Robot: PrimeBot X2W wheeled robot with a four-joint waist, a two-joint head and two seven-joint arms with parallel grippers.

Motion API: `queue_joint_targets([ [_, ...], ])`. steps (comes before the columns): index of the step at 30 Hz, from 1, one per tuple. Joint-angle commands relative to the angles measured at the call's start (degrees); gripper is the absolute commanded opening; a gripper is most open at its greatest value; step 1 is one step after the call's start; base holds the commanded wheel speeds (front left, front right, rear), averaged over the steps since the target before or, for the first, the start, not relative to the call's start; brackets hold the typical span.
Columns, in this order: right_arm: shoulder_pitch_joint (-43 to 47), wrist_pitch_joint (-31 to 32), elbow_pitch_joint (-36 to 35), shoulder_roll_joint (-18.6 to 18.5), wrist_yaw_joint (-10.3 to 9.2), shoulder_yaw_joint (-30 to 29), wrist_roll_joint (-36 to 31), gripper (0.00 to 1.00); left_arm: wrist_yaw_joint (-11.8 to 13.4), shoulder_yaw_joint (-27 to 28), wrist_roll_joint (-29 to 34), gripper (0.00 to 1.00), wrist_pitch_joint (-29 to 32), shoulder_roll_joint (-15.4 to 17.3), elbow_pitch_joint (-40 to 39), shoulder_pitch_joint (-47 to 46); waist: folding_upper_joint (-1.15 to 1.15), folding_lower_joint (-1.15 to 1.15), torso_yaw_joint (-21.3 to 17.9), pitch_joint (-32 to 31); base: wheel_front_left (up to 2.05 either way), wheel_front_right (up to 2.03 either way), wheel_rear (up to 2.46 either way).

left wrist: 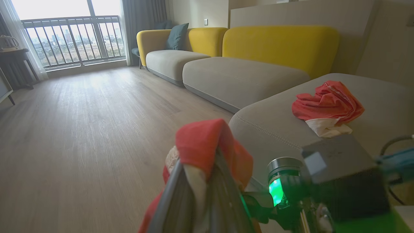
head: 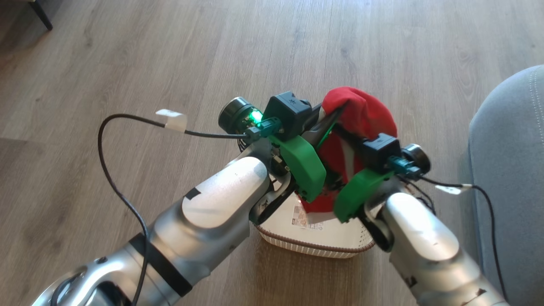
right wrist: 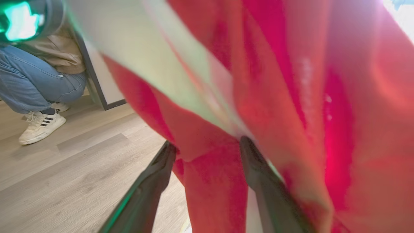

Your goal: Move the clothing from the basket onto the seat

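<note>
Soft bright red cloth garment (head: 365,114): matt, white patches. Cream-white perforated plastic basket (head: 306,248): smooth, brown woven-look rim. Grey fabric seat cushion (head: 510,140), right edge of frame: pale stitching. Wood-grain plank floor (head: 127,63): low sheen. Silver forearm shells (head: 221,199) glossy; green brackets (head: 304,165) matt plastic.

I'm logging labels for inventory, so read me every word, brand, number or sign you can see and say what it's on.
No text is legible.
Label sticker on the basket floor: print too small to read.
Small pale mark on the left wrist's black housing: too small to read.
White cable tag: no text visible.
</note>
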Motion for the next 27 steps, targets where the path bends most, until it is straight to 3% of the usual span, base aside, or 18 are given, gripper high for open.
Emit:
queue_joint_targets([
  [1, -1.6, -0.4, -0.8, 0.7, -0.02, -1.2, -0.8, 1.00, 0.6, 1.4, -0.6, 0.00, -0.9, 0.7, -1.8, -4.2, 0.00, 0.00, 0.0, 0.0, 0.00, 0.00, 0.00],
  [7, -1.4, -0.4, 1.7, 0.7, -0.02, -7.2, -3.5, 1.00, 1.0, 0.1, -1.5, 0.00, -1.1, 0.7, -1.6, -4.9, 0.00, 0.00, -0.2, -0.1, 0.00, 0.00, 0.00],
  [12, -1.8, -0.4, 2.2, 0.7, -0.02, -8.3, -4.1, 1.00, 1.1, -0.8, -2.0, 0.00, -1.2, 0.7, -1.8, -5.2, 0.00, 0.00, -0.5, 0.1, 0.00, 0.00, 0.00],
  [13, -1.9, -0.4, 2.2, 0.7, -0.02, -8.4, -4.1, 0.89, 1.0, -1.0, -2.1, 0.00, -1.2, 0.7, -1.9, -5.2, 0.00, 0.00, -0.5, 0.2, 0.00, 0.00, 0.00],
  [14, -2.0, -0.4, 2.3, 0.7, -0.02, -8.3, -4.2, 0.49, 1.0, -1.2, -2.3, 0.00, -1.2, 0.7, -2.0, -5.2, 0.00, 0.00, -0.5, 0.3, 0.00, 0.00, 0.00],
  [16, -2.3, -0.4, 2.4, 0.7, -0.02, -8.1, -4.3, 0.00, 1.0, -1.4, -2.5, 0.00, -1.2, 0.7, -2.1, -5.2, 0.00, 0.00, -0.4, 0.3, 0.00, 0.00, 0.00],
  [27, -0.4, -0.4, -0.1, 0.7, -0.02, -7.5, -1.7, 0.00, 0.9, 0.2, -1.4, 0.00, -1.2, 0.7, -0.6, -3.6, 0.00, 0.00, -0.8, 0.4, 0.00, 0.00, 0.00],
])
